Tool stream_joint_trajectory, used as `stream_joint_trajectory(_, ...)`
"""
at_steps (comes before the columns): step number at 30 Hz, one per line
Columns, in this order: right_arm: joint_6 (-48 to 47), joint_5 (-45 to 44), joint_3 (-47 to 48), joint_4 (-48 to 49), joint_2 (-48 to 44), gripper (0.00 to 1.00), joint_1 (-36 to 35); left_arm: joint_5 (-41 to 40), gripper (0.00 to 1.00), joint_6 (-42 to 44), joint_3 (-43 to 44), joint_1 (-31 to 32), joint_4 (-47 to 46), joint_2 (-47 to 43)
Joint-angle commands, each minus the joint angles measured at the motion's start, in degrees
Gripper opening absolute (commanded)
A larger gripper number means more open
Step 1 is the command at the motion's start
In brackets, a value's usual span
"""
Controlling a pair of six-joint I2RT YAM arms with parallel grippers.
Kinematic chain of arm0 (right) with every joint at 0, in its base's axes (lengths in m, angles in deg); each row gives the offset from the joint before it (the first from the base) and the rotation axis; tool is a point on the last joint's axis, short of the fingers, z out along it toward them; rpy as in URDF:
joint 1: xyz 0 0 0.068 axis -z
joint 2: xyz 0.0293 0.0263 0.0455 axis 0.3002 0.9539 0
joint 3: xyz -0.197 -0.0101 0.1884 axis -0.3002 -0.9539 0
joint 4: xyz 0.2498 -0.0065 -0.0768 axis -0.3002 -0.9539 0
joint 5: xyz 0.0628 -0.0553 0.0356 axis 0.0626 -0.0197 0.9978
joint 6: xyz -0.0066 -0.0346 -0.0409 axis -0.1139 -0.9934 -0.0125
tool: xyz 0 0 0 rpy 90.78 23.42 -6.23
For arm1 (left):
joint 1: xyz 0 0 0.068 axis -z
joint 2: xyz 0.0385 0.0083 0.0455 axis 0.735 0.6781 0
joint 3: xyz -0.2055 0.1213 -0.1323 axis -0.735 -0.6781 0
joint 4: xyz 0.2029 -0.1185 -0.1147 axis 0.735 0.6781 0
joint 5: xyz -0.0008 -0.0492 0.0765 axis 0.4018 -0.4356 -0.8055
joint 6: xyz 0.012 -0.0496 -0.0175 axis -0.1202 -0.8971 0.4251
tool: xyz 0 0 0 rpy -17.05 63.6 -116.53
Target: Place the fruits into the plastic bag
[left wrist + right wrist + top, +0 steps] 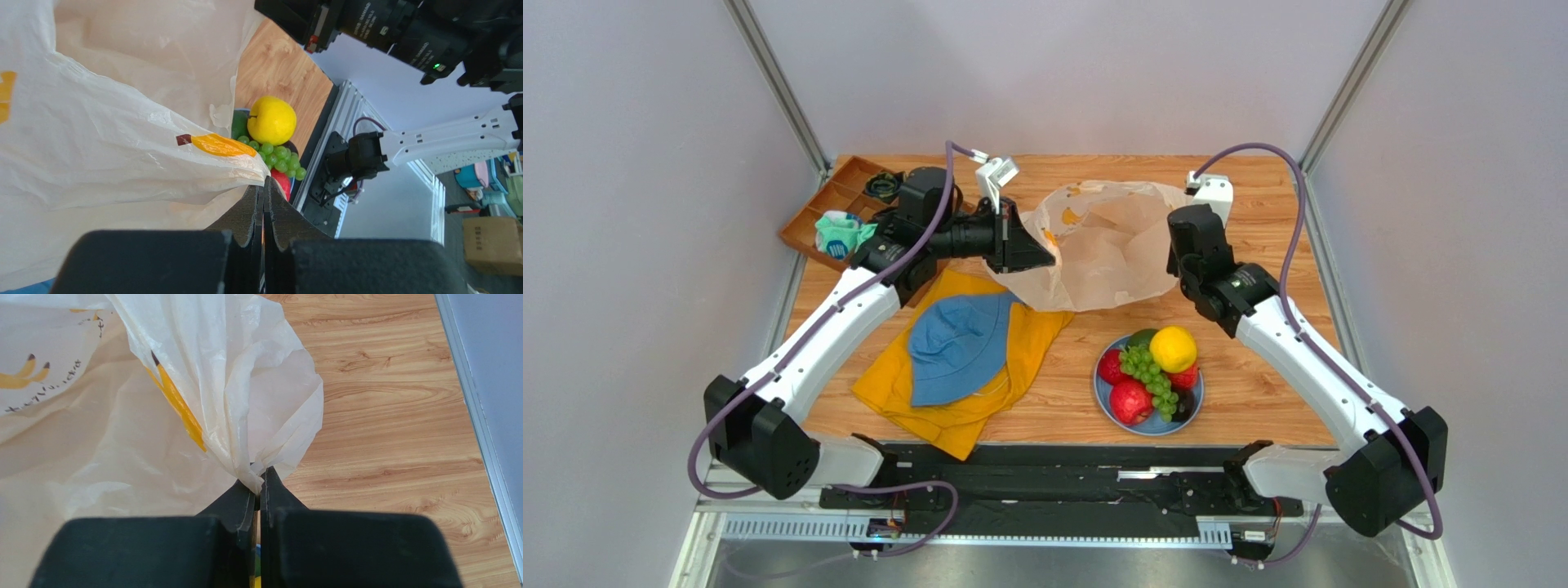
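Top external view: your left claw (pixel 1048 255) and right claw (pixel 1177 263) each pinch one side of the plastic bag (pixel 1112 239). The bag sits at the back of the table (pixel 1259 208), just behind the blue plate (pixel 1102 390) that holds the fruits (pixel 1149 368). I think the job now is opening the bag's mouth. Pull the two sides apart slowly and lift a little, because thin plastic can rip or slip out. Count: one bag, one plate, one lemon (pixel 1173 348), one grape bunch (pixel 1154 377), three red fruits (pixel 1129 401), one dark plum (pixel 1183 407), one green fruit (pixel 1143 337) peeking out by the lemon, and one blue hat (pixel 955 343) on one yellow cloth (pixel 946 410). Left wrist view: your fingers (pixel 245 214) are pressed together on a fold of the bag, with the lemon and grapes just past it. Right wrist view: your fingers (pixel 236 502) are pressed together on a bunched bit of bag edge, and only a sliver of fruit shows between them.
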Motion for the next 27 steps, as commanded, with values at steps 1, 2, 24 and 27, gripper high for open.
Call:
stream_joint_trajectory(1, 0.3, 1.6, 3.5, -0.6, -0.2, 0.05, 0.3, 4.8, 0.00, 3.4, -0.9, -1.7, 1.5, 2.5)
stream_joint_trajectory(2, -0.2, 2.4, 3.5, -0.7, -0.3, 0.07, 0.3, 6.0, 0.00, 3.0, -1.7, -2.0, 0.2, 2.5)
stream_joint_trajectory(24, 3.3, 22.1, 0.9, -22.1, -10.2, 0.95, 0.3, 8.7, 0.00, 3.3, -2.3, -5.5, 2.7, 3.4)
stream_joint_trajectory(27, 5.1, 23.6, -1.7, -22.8, -10.6, 0.98, 0.3, 9.0, 0.00, 3.7, -2.4, -5.6, 2.9, 3.4)
